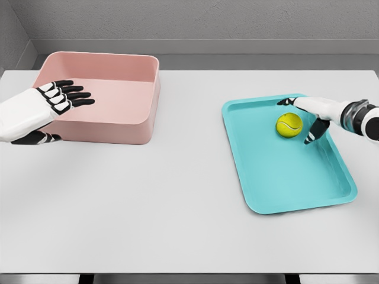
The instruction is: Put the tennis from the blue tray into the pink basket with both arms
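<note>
Fingers of the right hand (pixel 309 118) are spread wide around a yellow-green tennis ball (pixel 289 125), one black fingertip beyond it and another just beside its right edge; whether they touch it cannot be told. That ball, with a pale curved seam, lies in the far half of a blue tray (pixel 278 189) on the white table (pixel 166 207). Farther left, the left hand (pixel 44 106) reaches flat, fingers straight and together, over the left wall of a pink basket (pixel 127 127) holding nothing.
</note>
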